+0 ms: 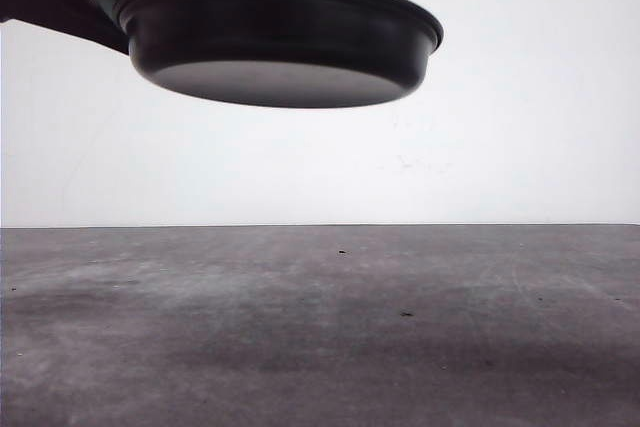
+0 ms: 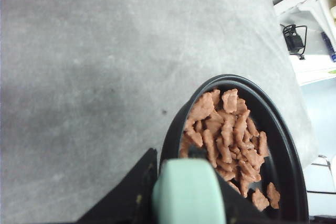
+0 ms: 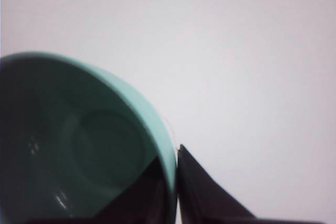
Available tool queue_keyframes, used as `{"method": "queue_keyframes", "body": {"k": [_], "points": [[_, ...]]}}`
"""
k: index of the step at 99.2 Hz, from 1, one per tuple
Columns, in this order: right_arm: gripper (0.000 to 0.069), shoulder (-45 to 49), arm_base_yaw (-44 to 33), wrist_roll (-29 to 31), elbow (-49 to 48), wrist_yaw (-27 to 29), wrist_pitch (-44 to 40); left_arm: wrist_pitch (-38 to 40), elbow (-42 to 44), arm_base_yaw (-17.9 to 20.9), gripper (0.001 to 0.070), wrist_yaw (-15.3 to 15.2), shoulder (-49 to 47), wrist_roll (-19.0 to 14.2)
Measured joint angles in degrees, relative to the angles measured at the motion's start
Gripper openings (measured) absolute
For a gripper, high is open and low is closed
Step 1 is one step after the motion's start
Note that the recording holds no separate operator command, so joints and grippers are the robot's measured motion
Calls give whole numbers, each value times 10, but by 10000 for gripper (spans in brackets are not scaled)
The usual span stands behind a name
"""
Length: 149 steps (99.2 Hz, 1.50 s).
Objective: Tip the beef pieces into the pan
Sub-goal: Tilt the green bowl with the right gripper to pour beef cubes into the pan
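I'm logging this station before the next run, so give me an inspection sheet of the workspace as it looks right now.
Surface: grey table, a few dark specks.
Job's things: pan held in the air, beef pieces heaped inside it.
Clutter: nothing seen on the table.
Grippers: left gripper at the pan's mint-green handle, jaws hidden; right gripper clamped on the rim of an empty teal bowl.
Cables: one on the dark device on the shelf.
Surroundings: white wall behind; shelf with a dark device beyond the table edge.

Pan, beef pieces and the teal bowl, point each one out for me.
pan [image 1: 285,42], front view, on its dark outer side wall.
beef pieces [image 2: 226,135], left wrist view, middle of the heap.
teal bowl [image 3: 100,145], right wrist view, on its inner bottom.
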Motion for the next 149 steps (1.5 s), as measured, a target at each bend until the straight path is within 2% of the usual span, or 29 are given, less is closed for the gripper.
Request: {"method": "queue_keyframes", "body": {"k": [9,17,28,38,48,55,66,74,82,89,118,149], "points": [[10,0,0,10,0,1,-2,2,8,1,52,0,0,0],[11,0,-6,54,0,28,-15,5,8,1,52,-1,0,0],[11,-6,-24,161,0,75,-82,2,8,1,52,-1,0,2],[11,-45,-66,294,0,52,-209,-1,8,1,52,-1,0,9],[11,-120,-132,469,0,-14,-355,-4,8,1,52,-1,0,14],[11,-165,-213,617,7,-92,-472,-3,8,1,52,-1,0,15],[11,-172,-376,807,11,-260,-634,-2,8,1,52,-1,0,18],[11,-140,-496,878,1,-407,-715,5,8,1,52,-2,0,19],[11,-83,-586,910,-26,-542,-754,13,8,1,52,-2,0,19],[11,-43,-624,923,-57,-602,-766,15,8,1,52,-3,0,19],[11,46,-595,920,-86,-614,-738,14,8,1,52,-3,0,23],[15,99,-568,924,-87,-607,-711,-9,8,1,52,0,0,23]]}}
